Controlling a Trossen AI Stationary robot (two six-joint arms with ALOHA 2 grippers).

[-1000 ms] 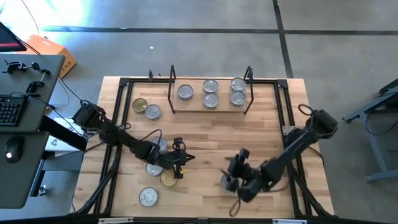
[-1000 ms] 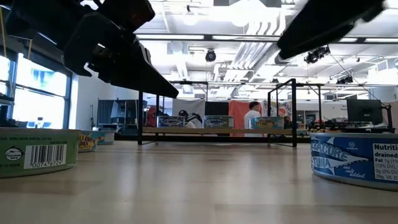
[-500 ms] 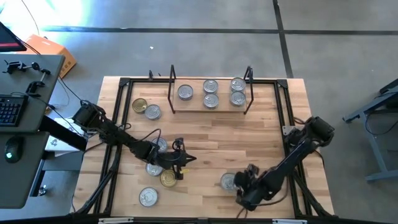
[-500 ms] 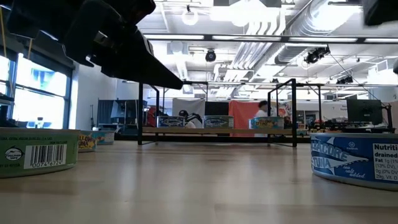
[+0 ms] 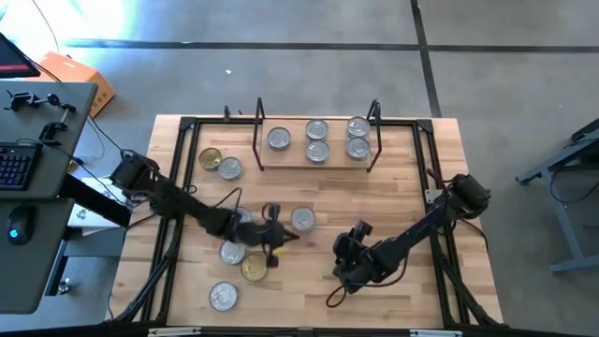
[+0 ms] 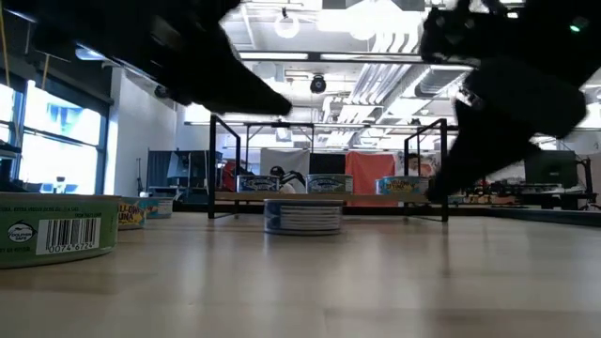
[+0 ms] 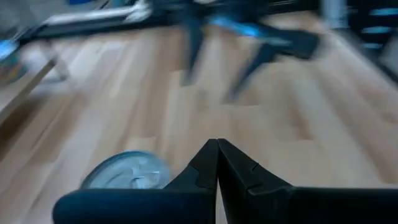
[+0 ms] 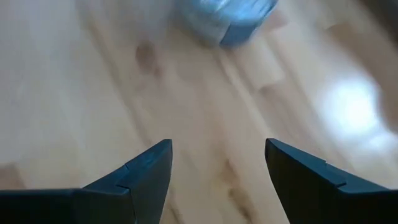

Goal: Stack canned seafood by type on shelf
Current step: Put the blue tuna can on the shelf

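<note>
One tin of the canned seafood [image 5: 302, 218] lies flat in the middle of the table, and shows in the low view as a blue-sided tin [image 6: 302, 216]. My left gripper [image 5: 284, 238] hovers shut just near of it, fingertips together [image 7: 217, 144], with a silver-lidded tin [image 7: 124, 177] beside them. My right gripper [image 5: 343, 265] stands open low over bare wood [image 8: 217, 162]; a blue tin [image 8: 224, 18] lies well ahead of it. Several tins [image 5: 318, 140] rest on the shelf [image 5: 316, 161].
Three tins [image 5: 231, 252] and a gold-lidded one [image 5: 253, 269] lie under and near my left arm. Two more [image 5: 220, 164] lie left of the shelf. A green-labelled tin [image 6: 56, 230] lies close at the low view's left. Bare wood stretches between the shelf and both grippers.
My right gripper has sunk toward the table and swung toward the left, staying open. The blue tin that lay at the near right has slid across the wood to the table's middle, beside my left gripper.
</note>
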